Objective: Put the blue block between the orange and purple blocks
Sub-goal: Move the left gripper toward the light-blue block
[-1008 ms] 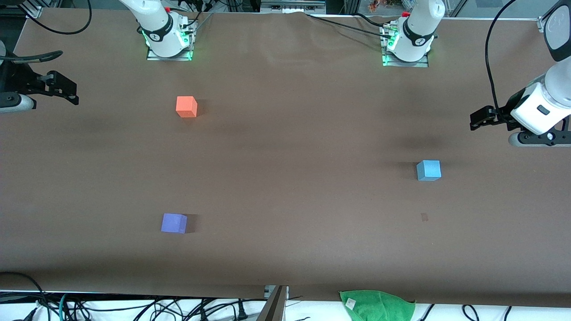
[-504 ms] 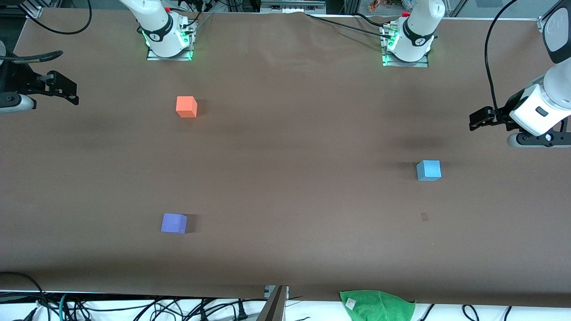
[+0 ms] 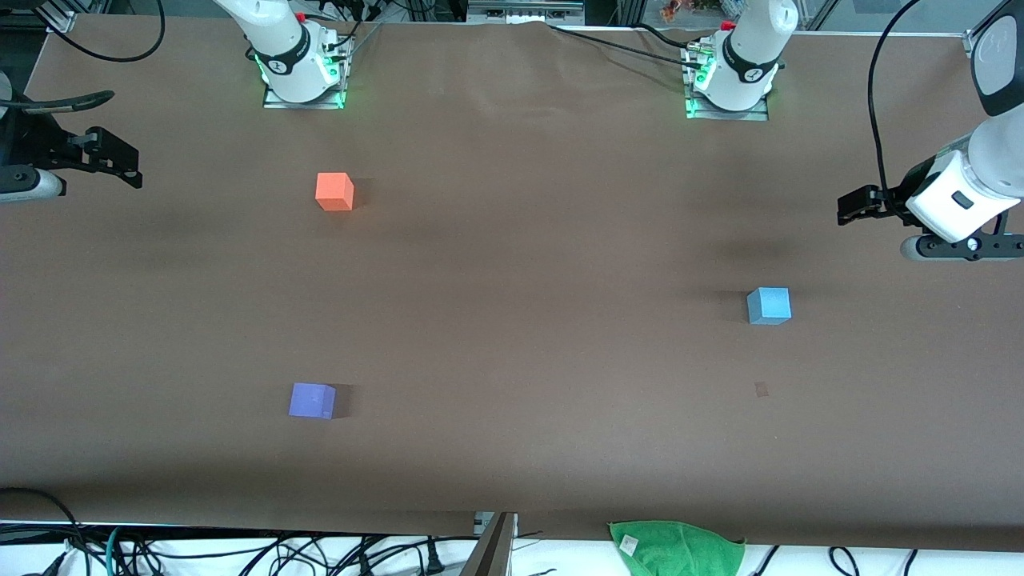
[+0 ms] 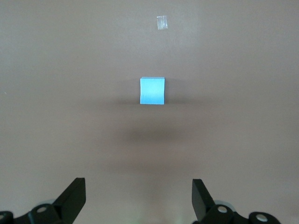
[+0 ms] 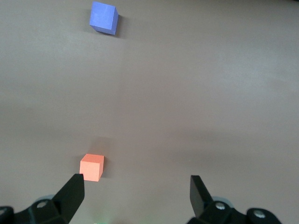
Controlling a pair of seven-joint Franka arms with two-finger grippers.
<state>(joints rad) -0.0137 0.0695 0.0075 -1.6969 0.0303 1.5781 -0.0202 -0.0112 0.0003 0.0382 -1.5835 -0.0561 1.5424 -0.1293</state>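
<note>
The blue block point(image 3: 769, 306) sits on the brown table toward the left arm's end and also shows in the left wrist view point(image 4: 152, 90). The orange block point(image 3: 334, 191) and the purple block point(image 3: 312, 400) sit toward the right arm's end, the purple one nearer the front camera; both show in the right wrist view, orange point(image 5: 91, 167) and purple point(image 5: 103, 17). My left gripper point(image 3: 852, 208) hangs open and empty over the table's left-arm end, apart from the blue block point(image 4: 138, 198). My right gripper point(image 3: 120, 164) waits open and empty over the right-arm end point(image 5: 135, 196).
A green cloth point(image 3: 676, 548) lies at the table edge nearest the front camera. A small tape mark point(image 3: 761, 390) is on the table near the blue block. Cables run along the nearest edge.
My left gripper has shifted slightly toward the robots' bases and the table's middle. The blocks and the right arm have not moved.
</note>
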